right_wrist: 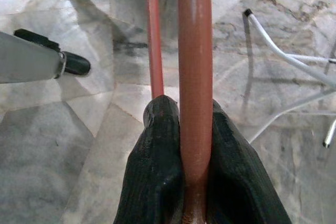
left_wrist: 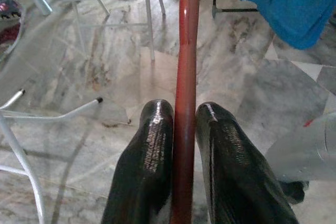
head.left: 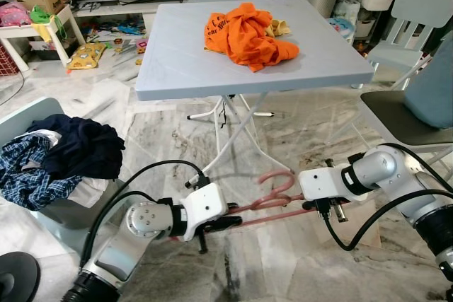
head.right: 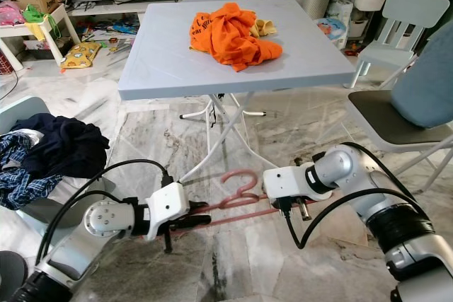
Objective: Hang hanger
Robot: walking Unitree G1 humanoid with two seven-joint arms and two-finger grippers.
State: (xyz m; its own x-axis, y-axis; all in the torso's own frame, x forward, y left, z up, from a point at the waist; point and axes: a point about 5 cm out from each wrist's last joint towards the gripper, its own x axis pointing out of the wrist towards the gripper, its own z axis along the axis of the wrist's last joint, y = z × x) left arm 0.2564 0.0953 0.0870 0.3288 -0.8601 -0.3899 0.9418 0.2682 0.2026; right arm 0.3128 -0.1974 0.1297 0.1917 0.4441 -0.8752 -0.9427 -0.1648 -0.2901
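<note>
Both claws clamped on the pink hanger (head.left: pixel 265 201) — left claw (head.left: pixel 225 223), right claw (head.left: pixel 311 205); I keep it level, hook up — no twisting

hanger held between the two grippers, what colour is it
The hanger is a dull pinkish red, clearest in the right wrist view.

Bright even daylight, soft shadows; head views sharp, wrist close-ups soft.
</note>
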